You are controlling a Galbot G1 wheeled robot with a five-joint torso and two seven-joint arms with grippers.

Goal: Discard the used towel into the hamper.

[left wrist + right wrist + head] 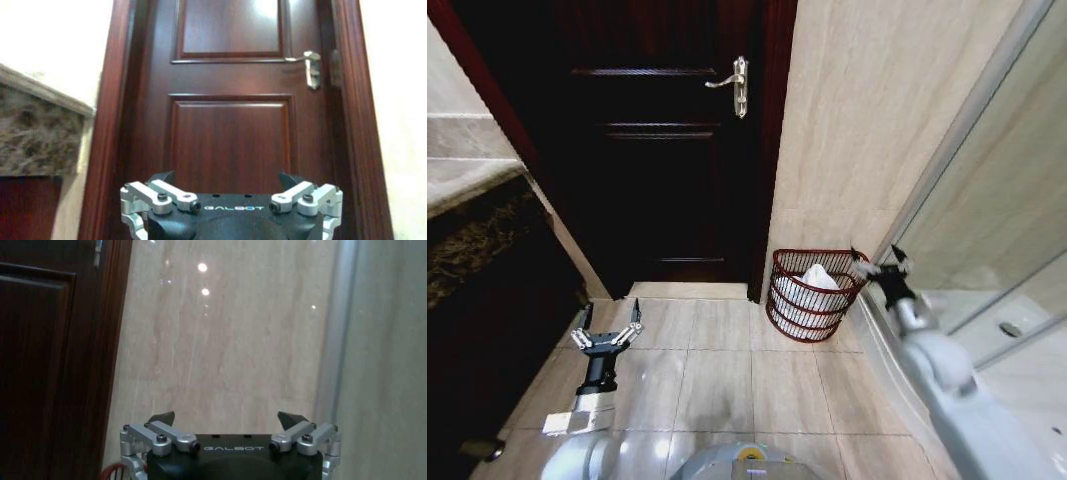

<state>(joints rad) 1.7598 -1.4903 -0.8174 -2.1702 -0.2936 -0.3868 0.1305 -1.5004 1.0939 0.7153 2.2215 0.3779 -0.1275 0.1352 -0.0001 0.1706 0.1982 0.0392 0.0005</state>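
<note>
Already a crumpled white towel [817, 278] fills the round reddish openwork hamper [812, 318]; both right pincer [878, 258] and left pincer [608, 322] are spread.

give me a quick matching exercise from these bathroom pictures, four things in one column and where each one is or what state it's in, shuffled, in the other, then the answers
Things:
1. towel
2. hamper
3. left gripper
4. right gripper

Places or states:
A. open and empty, low over the floor tiles in front of the door
B. on the floor by the wall, just right of the door
C. open and empty, by the hamper's right rim
D. lying white inside the hamper

Pairs: 1-D, 2-B, 3-A, 4-C
</note>
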